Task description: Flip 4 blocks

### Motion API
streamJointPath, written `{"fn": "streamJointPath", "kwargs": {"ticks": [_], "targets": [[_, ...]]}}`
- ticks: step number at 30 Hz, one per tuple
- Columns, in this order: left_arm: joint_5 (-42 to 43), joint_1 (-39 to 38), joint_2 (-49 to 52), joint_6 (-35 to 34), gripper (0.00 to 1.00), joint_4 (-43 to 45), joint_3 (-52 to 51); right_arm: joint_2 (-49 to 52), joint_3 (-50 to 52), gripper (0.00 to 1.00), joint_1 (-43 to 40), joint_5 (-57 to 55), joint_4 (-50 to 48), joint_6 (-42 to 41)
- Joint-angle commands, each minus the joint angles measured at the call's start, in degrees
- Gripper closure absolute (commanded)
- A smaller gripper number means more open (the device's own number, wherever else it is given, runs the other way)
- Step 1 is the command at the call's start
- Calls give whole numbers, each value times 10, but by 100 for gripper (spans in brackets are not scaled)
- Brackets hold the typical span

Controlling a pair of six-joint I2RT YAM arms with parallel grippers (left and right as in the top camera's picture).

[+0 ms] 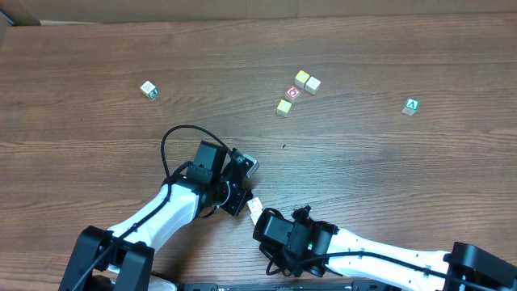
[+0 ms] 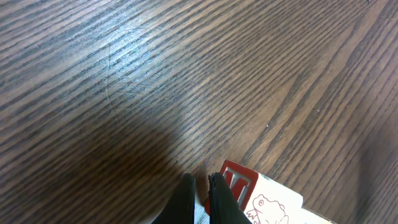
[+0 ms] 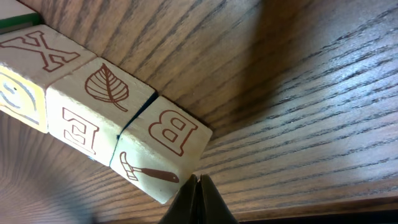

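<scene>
Desk (image 1: 97,48): brown wood-grain top carrying loose cubes and both arms. Nothing is boxed or stacked, so each cube can be approached from above.
Blocks, far group: cream cube (image 1: 301,78) and second cream cube (image 1: 313,84) lie touching. The yellow-faced cube (image 1: 283,106) sits nearer the arms, with the red-faced cube (image 1: 292,93) between it and the pair.
Blocks, lone: white cube with a green mark (image 1: 148,89), well apart to the left.
Green "A" cube (image 1: 411,106): far right, judged outside the job.
Left hand (image 2: 199,182): fingers pressed together, pinching nothing. The tips are low over the desk, beside a picture cube (image 2: 267,199) with a red frame and an animal drawing.
Right hand (image 3: 198,180): fingers pressed together and empty, tips just short of the B-and-hammer cube (image 3: 165,152). That cube ends a touching row with the leaf-and-E cube (image 3: 93,109) and the X cube (image 3: 37,53).
Row seen from overhead: only a pale sliver (image 1: 254,207) shows between the arms, so the match cannot be confirmed.
Posture: both arms are folded near the front edge with the hands closed. The hands are low at either end of the row, which leaves the far cubes unobstructed.
Progress: judged begun, as a row of cubes is lined up between the hands.
Risk: the touching pair and the red-faced cube are crowded, so fingers spread round one may nudge its neighbour.
</scene>
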State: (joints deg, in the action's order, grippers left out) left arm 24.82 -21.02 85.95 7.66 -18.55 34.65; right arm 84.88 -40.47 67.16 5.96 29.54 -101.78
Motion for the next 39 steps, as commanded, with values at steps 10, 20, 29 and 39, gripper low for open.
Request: {"fn": "streamJointPath", "kwargs": {"ticks": [10, 20, 29, 39], "targets": [[22, -9, 6, 1, 96, 5, 2, 1, -1, 96, 0, -19, -14, -3], [22, -9, 6, 1, 96, 6, 2, 1, -1, 96, 0, -19, -15, -8], [23, -9, 6, 0, 96, 6, 2, 1, -1, 96, 0, -19, -14, -14], [23, -9, 6, 0, 96, 4, 2, 7, -1, 96, 4, -27, -13, -16]]}}
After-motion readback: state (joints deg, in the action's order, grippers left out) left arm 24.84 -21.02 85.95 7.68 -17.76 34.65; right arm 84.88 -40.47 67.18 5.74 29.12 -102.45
